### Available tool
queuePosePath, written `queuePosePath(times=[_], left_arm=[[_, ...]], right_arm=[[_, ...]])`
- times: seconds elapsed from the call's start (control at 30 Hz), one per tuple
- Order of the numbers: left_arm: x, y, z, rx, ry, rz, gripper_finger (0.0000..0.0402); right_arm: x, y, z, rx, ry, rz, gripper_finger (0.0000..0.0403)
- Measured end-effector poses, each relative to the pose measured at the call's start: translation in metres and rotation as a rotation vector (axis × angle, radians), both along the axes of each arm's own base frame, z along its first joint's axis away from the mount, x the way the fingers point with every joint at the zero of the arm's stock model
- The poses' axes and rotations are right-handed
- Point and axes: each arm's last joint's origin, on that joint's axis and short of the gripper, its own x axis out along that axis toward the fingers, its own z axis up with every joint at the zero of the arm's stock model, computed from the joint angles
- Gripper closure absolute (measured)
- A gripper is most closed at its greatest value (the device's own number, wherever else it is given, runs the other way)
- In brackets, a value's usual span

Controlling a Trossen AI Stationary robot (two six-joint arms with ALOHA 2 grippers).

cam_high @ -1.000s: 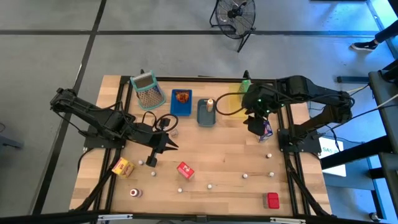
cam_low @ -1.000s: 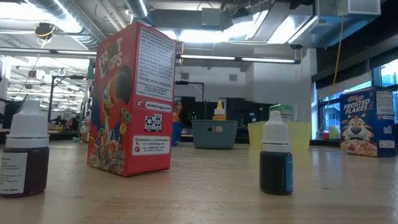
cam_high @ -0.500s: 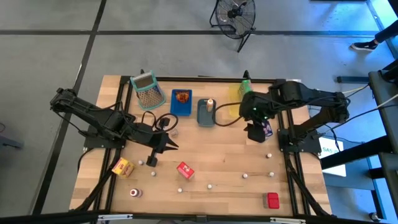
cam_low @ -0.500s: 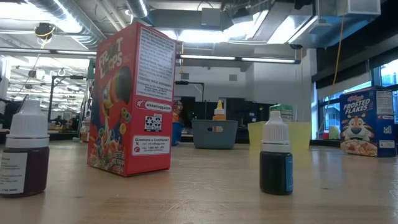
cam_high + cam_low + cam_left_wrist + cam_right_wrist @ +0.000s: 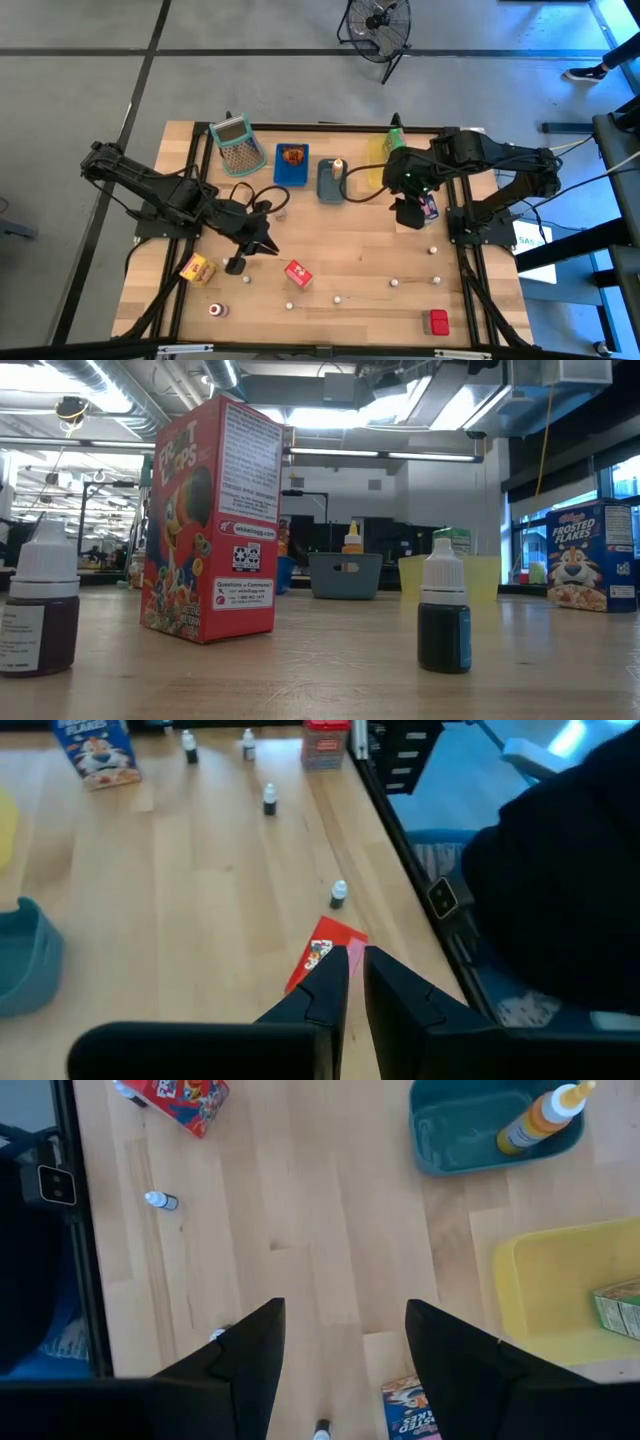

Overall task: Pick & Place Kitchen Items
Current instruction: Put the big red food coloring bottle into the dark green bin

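My left gripper (image 5: 268,247) (image 5: 348,982) hangs shut and holds nothing above the table's left-middle. Just past its tips a red carton (image 5: 297,273) (image 5: 325,945) stands on its base. My right gripper (image 5: 408,212) (image 5: 345,1355) hangs open over the table's right side, pointing steeply down, with bare wood between its fingers. A blue Frosted Flakes carton (image 5: 429,207) (image 5: 410,1412) stands just right of it. A yellow-orange carton (image 5: 197,268) lies near the left edge. Small white-capped bottles (image 5: 395,283) stand scattered over the near half.
Along the far edge stand a mesh basket (image 5: 233,145), a blue tray (image 5: 292,165), a grey tray (image 5: 331,182) with an orange bottle, and a yellow tray (image 5: 372,168) with a green carton. A red piece (image 5: 438,321) lies near the front right corner.
My left gripper has rolled about its own axis and tipped a little while staying in place; it remains shut. None of the items on the table has moved.
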Motion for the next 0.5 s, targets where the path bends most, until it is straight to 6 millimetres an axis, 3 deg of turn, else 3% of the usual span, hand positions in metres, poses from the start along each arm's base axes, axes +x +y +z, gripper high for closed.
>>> queuePosePath(times=[0.23, 0.5], left_arm=[[-0.0006, 0.0012, -0.0013, 0.013, 0.013, 0.032, 0.0344], [-0.0005, 0.0012, -0.0012, 0.011, 0.012, 0.032, 0.025]], right_arm=[[0.0, 0.0, 0.0, -0.001, 0.0, -0.001, 0.0192], [0.0001, -0.0007, 0.0, -0.025, -0.003, -0.001, 0.0192]])
